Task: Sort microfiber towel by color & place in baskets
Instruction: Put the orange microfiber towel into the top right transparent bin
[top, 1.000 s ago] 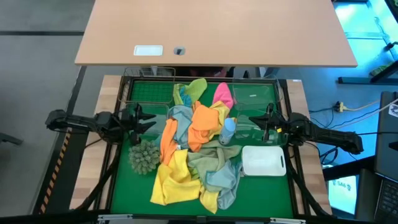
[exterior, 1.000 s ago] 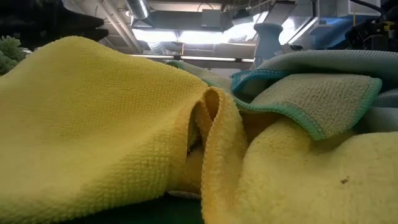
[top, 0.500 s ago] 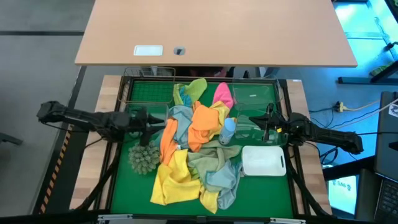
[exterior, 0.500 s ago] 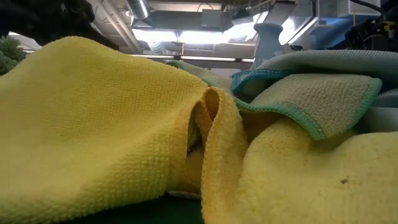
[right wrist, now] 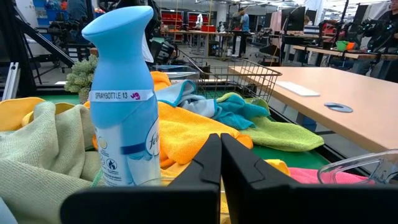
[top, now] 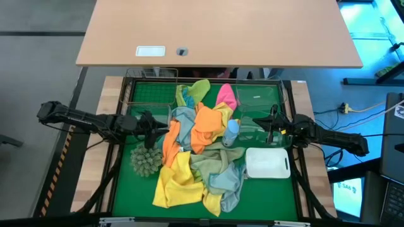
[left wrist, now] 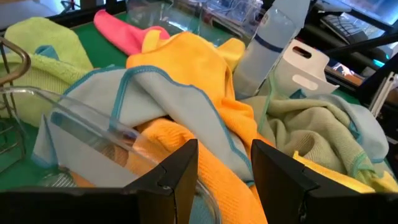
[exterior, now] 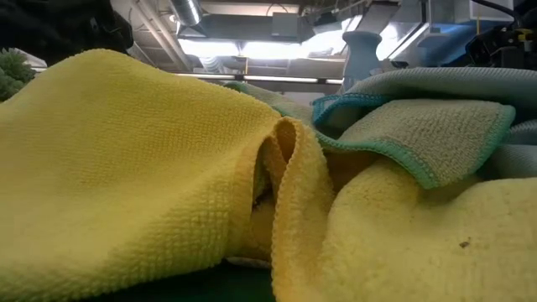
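1. My left gripper (top: pixel 153 126) sat at nine o'clock of the heap, its fingers (left wrist: pixel 177 171) parted with a clear gap and nothing between them. They faced the orange fuzzy microfiber towel (left wrist: pixel 180 146) under a pale blue cloth with a teal edge (left wrist: pixel 155 102), I judged so as to take hold of one cloth from the side.
2. A spiky grey-green ball (top: pixel 146 159) lay at nine o'clock of the heap, just beside that gripper and apart from the sorting.
3. The heap of soft towels (top: pixel 201 145) covered the middle of the green mat, yellow ones (top: pixel 173 183) at six o'clock, a light green one (top: pixel 199 89) and a pink one (top: pixel 226 96) at twelve. None lay sorted in the clear plastic baskets (top: pixel 265 101) yet.
4. A small light-blue spray bottle (right wrist: pixel 121 99) stood at three o'clock of the heap.
5. A white rectangular basket (top: pixel 267 163) sat at four o'clock.
6. My right gripper (right wrist: pixel 221 155) waited at three o'clock, fingers pressed together on nothing, out of the way.
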Controlling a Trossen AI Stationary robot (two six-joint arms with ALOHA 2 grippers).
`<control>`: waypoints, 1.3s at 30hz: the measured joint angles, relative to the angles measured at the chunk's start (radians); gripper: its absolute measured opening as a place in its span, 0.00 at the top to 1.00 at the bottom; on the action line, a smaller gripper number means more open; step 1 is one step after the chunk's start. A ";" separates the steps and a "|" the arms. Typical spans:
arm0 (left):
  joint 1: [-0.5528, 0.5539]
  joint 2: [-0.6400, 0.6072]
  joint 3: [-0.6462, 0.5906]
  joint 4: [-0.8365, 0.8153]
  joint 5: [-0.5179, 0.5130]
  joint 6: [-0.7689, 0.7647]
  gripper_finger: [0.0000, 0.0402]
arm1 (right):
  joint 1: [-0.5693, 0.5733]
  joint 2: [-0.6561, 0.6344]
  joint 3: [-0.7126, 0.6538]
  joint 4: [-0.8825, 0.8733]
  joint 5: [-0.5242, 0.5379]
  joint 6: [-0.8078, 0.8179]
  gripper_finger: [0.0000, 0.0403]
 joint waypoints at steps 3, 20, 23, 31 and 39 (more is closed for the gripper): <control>0.000 -0.009 0.000 0.052 0.002 0.009 0.64 | 0.000 0.000 0.000 0.000 0.000 0.000 0.99; 0.000 0.025 0.394 -0.354 0.047 0.161 0.66 | 0.000 0.000 0.000 0.000 0.000 0.000 0.99; 0.000 0.075 0.418 -0.358 0.096 0.154 0.66 | 0.000 0.000 0.000 0.000 0.000 0.000 0.99; -0.021 0.221 0.425 -0.409 0.222 0.043 0.66 | 0.000 0.000 0.000 0.001 0.000 0.000 0.99; -0.022 0.245 0.425 -0.496 0.284 -0.091 0.66 | 0.000 0.000 0.000 0.000 0.000 0.000 0.99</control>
